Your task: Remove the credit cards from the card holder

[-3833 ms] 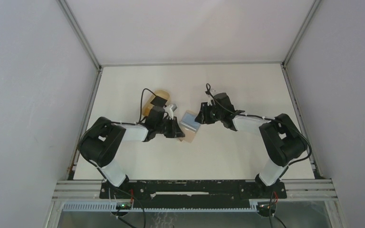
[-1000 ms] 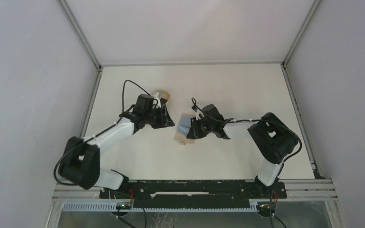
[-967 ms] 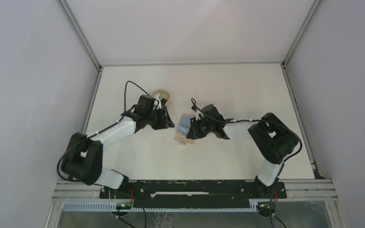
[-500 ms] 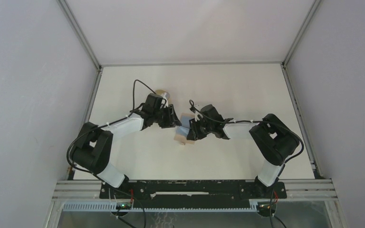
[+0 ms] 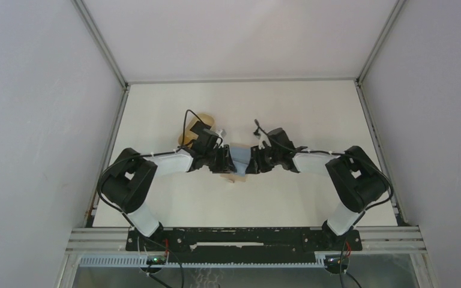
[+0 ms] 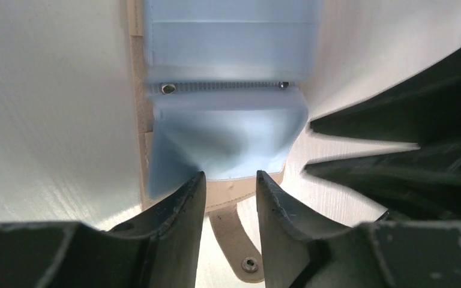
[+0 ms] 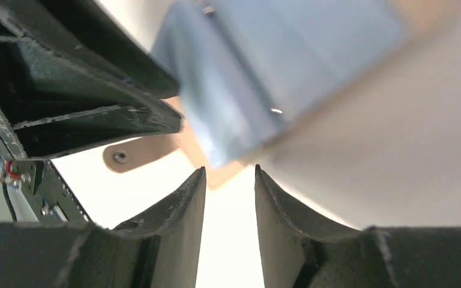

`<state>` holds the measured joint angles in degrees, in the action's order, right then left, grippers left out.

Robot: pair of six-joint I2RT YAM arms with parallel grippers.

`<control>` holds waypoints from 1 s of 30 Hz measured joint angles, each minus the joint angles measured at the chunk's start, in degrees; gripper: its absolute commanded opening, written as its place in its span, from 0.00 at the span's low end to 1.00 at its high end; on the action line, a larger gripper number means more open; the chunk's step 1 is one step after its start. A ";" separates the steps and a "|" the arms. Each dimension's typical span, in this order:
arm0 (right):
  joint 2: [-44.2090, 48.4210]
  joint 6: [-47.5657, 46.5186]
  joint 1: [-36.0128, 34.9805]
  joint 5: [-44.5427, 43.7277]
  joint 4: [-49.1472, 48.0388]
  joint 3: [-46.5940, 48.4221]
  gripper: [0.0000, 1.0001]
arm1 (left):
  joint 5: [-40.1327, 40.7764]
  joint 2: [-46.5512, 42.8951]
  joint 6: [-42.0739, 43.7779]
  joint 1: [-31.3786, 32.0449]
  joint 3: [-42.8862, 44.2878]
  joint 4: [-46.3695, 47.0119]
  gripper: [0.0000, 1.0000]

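Card holder, tan, lies mid-surface between the two arms, with light blue credit cards on it. Left wrist view: left fingers stand apart at the cards' lower edge, and a snap tab shows between them. Right wrist view: right fingers stand apart, with a holder corner just beyond them.

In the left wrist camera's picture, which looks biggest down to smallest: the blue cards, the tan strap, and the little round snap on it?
1. The credit cards, filling much of the upper view.
2. The tan snap tab, a short strip at the bottom.
3. The snap button, just a small dot.
The tab lies nearer the camera, yet looks smaller.
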<state>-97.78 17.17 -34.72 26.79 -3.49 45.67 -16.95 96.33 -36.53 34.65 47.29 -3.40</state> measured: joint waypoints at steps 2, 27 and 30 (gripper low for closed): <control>2.56 0.68 4.07 0.87 0.76 -1.70 0.49 | -0.09 0.00 -0.20 -0.02 -0.44 1.05 0.43; -11.41 1.81 2.16 -8.24 4.90 16.94 0.42 | -1.44 1.07 -2.21 -0.22 -2.40 7.26 0.41; -9.60 2.14 1.66 -6.78 3.15 13.60 0.42 | -1.66 1.16 -2.58 -0.31 -2.56 7.56 0.41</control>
<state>-107.37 19.31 -33.06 20.01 -0.34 59.27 -18.61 97.49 -39.11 34.35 44.73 4.16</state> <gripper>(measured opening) 0.421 0.408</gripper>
